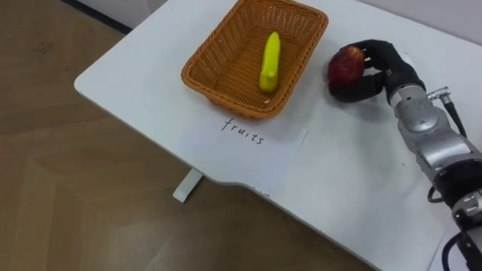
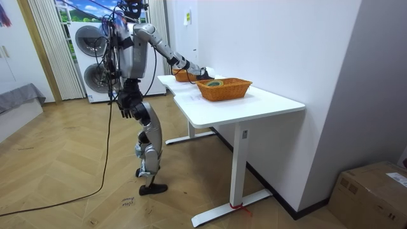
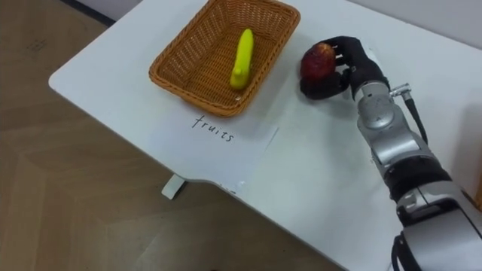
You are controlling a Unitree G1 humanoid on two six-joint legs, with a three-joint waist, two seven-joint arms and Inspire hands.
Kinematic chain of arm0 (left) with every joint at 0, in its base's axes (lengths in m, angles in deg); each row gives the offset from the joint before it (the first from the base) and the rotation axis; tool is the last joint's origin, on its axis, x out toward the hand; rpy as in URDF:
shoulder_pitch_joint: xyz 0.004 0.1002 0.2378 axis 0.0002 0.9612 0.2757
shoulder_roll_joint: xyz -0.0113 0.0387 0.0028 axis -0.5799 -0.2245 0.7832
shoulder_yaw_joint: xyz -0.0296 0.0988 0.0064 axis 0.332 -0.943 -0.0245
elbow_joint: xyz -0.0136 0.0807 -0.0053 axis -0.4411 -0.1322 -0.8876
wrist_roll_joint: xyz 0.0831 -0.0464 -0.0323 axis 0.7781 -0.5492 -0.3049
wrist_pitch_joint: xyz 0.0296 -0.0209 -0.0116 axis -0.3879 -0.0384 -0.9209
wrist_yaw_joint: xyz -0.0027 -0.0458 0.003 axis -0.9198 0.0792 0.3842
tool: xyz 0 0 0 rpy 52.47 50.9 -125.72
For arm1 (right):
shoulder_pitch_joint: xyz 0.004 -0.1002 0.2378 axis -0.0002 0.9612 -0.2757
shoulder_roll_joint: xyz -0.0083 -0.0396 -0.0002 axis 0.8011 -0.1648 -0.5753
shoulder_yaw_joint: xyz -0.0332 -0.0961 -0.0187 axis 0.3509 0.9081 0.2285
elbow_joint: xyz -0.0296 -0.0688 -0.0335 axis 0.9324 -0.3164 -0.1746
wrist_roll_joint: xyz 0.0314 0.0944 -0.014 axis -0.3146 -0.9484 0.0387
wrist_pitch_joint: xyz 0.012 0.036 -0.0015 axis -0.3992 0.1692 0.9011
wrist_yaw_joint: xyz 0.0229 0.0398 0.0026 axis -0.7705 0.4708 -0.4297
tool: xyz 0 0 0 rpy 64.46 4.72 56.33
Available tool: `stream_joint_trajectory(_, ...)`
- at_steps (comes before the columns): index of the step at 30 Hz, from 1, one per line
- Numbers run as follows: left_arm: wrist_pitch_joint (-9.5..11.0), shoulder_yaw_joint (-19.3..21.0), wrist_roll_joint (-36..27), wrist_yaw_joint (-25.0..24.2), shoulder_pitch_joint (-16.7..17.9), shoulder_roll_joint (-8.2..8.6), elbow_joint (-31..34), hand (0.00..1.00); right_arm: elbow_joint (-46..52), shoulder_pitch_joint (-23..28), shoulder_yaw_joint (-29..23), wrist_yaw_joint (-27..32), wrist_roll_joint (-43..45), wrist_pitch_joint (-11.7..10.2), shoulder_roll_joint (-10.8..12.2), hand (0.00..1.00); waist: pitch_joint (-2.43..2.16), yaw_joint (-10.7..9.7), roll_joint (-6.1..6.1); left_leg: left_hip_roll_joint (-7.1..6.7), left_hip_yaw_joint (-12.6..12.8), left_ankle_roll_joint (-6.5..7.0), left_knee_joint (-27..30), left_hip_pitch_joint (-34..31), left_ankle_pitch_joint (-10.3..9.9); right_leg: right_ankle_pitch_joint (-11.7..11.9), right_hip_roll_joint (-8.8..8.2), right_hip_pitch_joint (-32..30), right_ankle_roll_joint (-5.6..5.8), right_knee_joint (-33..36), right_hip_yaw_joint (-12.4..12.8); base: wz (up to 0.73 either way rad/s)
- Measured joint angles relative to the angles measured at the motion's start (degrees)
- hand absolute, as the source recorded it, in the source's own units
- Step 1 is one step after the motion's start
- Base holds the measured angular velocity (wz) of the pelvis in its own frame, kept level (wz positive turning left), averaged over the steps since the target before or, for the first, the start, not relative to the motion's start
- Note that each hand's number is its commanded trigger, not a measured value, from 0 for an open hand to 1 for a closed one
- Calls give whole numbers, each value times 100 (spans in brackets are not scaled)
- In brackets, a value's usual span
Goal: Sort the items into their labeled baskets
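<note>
Left eye view: a red apple (image 1: 345, 65) sits in the right robot hand (image 1: 385, 69), whose dark fingers and thumb curl round it from the right side. The apple is outside the wicker basket (image 1: 226, 96), just to the right of the basket's right rim and near its far corner. It is low over the white tabletop (image 1: 135, 83), and whether it touches the surface cannot be told. The right arm reaches in from the near right, its silver forearm stretched above the tabletop.

Inside the basket a yellow banana (image 1: 269, 60) lies lengthwise, closer to the right wall than to the left one. A sheet of white paper (image 1: 260, 147) with a handwritten word lies flat on the tabletop, touching the basket's near side. To the left and near, beyond the table's rounded edge, is a wooden floor (image 1: 75, 188).

In the room view the robot stands upright on the floor at the long left side of the table, its right arm held out over the tabletop. The left robot hand (image 2: 127, 109) hangs by its hip, and it is open. A second wicker basket (image 2: 224, 89) stands on the tabletop, well apart from the first. Stacked washing machines (image 2: 92, 41) stand behind the robot, and a cardboard box (image 2: 375, 191) rests on the floor at the room view's right.
</note>
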Motion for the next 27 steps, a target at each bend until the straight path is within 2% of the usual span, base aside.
stream_joint_trajectory(8,0,-13,13,1,30,-1,14,0,-70,1,-14,-36,-74,4,-9,100,-7,-33,11,9,-1,1,4,-20,0,-3,-1,62,5,-17,-73,7)
stream_joint_trajectory(16,54,-9,24,128,2,-3,27,0,-92,83,17,-250,-249,-7,-14,100,-36,-100,12,5,64,4,-87,195,2,-26,-7,249,35,-40,-69,3)
stream_joint_trajectory(17,77,-5,53,140,-2,-3,-33,0,-77,150,16,-283,-297,-7,-15,100,-69,-100,-16,-2,74,4,-116,252,2,-39,-18,285,46,-43,-60,0)
stream_joint_trajectory(19,77,-2,120,141,-9,-3,-109,0,-74,230,17,-368,-299,-4,-14,100,-96,-107,-57,-8,78,4,-176,377,2,-44,-17,405,55,-99,-60,2)
stream_joint_trajectory(20,78,37,116,134,13,-6,-106,0,-65,241,38,-460,-300,42,-15,100,-118,-173,-85,-9,77,4,-180,425,2,-49,-16,477,63,-126,-72,9)
stream_joint_trajectory(25,80,230,145,98,101,-9,-83,0,59,241,107,-649,-278,179,-98,100,-152,-359,-141,-13,96,7,-246,611,-1,-72,-61,677,99,-174,-76,7)
stream_joint_trajectory(27,80,426,185,85,253,-11,-25,0,218,246,99,-688,-159,251,-117,100,-173,-428,-170,-10,179,8,-325,782,-1,-67,-10,834,104,-249,-51,-9)
